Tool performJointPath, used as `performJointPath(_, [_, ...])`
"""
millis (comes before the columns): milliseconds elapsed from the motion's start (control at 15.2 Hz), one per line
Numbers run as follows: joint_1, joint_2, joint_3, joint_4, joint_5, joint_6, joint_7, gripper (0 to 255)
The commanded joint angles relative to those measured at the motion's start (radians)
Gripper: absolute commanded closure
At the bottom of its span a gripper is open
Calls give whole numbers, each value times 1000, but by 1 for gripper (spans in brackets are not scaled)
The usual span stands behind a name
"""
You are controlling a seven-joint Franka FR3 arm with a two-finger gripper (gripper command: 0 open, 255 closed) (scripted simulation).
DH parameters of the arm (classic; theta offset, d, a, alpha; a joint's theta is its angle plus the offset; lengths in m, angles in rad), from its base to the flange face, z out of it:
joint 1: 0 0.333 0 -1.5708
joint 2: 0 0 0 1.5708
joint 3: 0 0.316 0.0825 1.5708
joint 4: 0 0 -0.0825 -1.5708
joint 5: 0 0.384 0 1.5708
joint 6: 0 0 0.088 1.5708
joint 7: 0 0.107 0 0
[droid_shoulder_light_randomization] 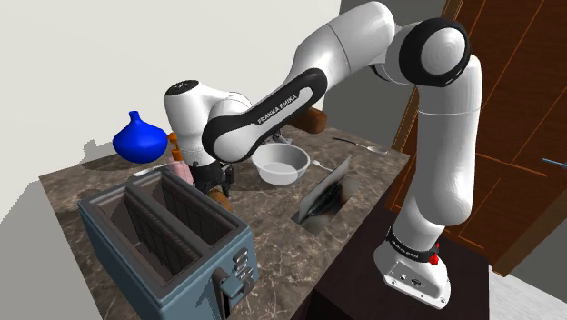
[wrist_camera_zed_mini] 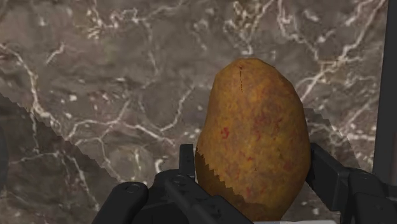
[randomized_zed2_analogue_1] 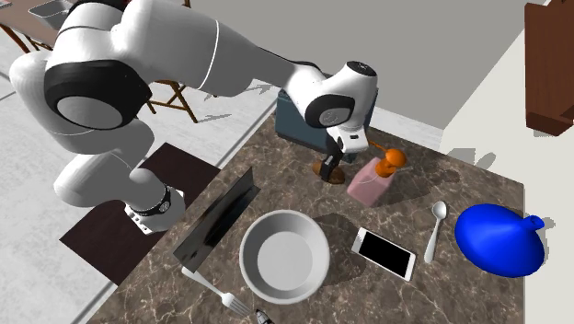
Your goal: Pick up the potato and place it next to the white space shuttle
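Dark, white-veined stone forms the counter, which carries every item recorded here. The white arm reaches over it from the stand and bends down to the surface.

A blue-grey toaster stands at the counter's end. Its two long slots open upward, and their interiors look dark. A thin dark slab stands tilted near the edge by the stand.

A blue vase with a narrow neck sits at the second exterior view's right; its contents cannot be seen. The white bowl sits beside the slab, and its inside shows bare white.

A pink bottle with an orange top stands between the bowl and the toaster. A black-screened phone lies flat just beside the bowl. A spoon lies between the phone and the vase. A fork lies near the slab's lower corner.

The potato, brown with reddish flecks, is just beside the pink bottle on the toaster side. The gripper is closed onto it, with the black fingers pressed against its two sides. Whether the potato rests on the stone or is raised cannot be told.
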Motion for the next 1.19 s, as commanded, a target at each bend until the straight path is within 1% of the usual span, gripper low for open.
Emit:
performJointPath(0, [-2, -15, 5, 11, 11, -24, -8, 255])
performJointPath(1122, [-13, -102, 25, 137, 77, -218, -68, 255])
